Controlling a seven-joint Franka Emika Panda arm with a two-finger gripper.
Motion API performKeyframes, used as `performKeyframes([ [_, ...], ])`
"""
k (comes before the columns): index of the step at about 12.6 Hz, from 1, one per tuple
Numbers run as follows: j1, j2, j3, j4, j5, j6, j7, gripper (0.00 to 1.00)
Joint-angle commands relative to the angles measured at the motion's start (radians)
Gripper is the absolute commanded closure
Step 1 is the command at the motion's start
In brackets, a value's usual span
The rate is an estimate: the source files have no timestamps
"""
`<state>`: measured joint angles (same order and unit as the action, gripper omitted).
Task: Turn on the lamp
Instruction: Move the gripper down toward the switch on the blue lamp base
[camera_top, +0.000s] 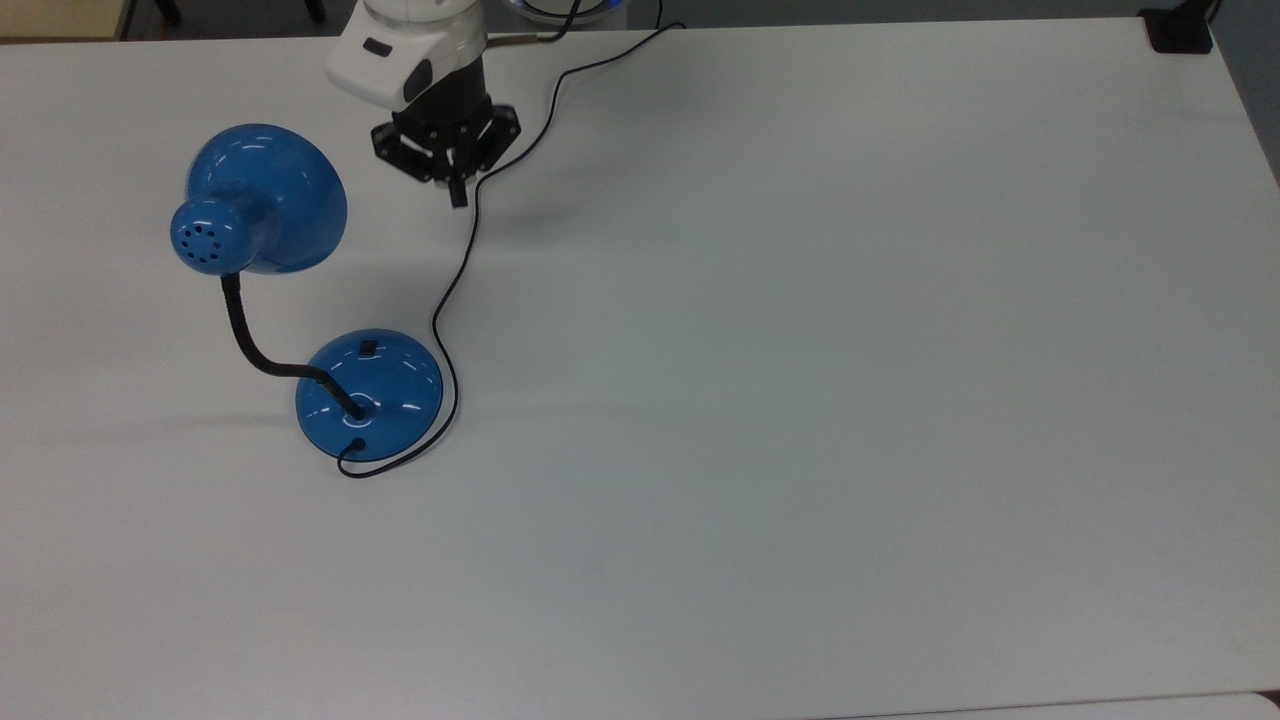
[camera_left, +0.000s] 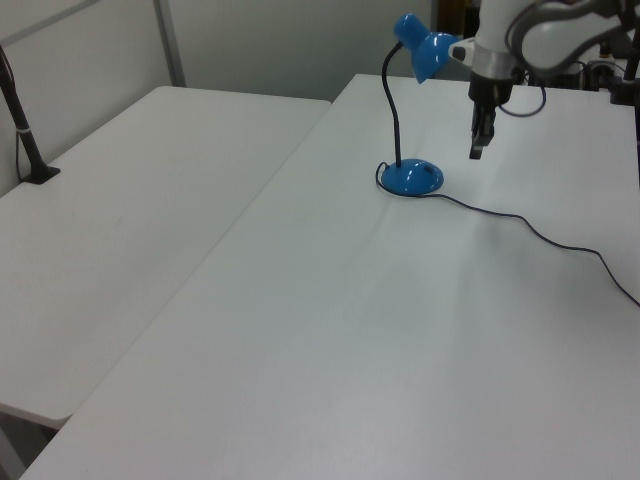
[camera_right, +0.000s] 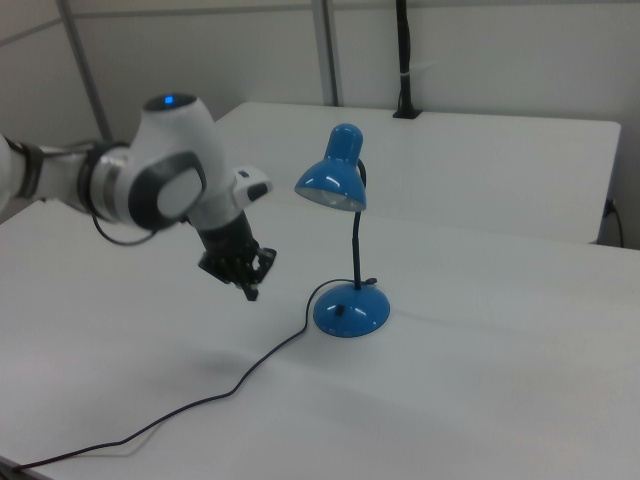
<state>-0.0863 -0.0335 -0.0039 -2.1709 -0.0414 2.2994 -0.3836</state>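
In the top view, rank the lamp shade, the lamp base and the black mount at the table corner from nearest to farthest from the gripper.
Measured from the gripper in the top view:
1. Lamp shade, toward the top view's left.
2. Lamp base, below it in the top view.
3. Black mount, at the table's far corner on the top view's right.

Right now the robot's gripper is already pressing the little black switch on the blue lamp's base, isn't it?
Not pressing. In the right view the gripper hangs in the air, apart from the lamp; its switch on the base is untouched.
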Motion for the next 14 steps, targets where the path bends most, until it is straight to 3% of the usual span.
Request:
performKeyframes([
  [1, -0.016, 0.064, -0.001, -0.104, -0.009, 0.321, -0.006, 1.00],
  [9, -0.059, 0.282, -0.001, -0.095, 0.008, 0.903, 0.000, 1.00],
  [14, -0.101, 0.303, -0.001, -0.067, 0.008, 0.933, 0.000, 1.00],
])
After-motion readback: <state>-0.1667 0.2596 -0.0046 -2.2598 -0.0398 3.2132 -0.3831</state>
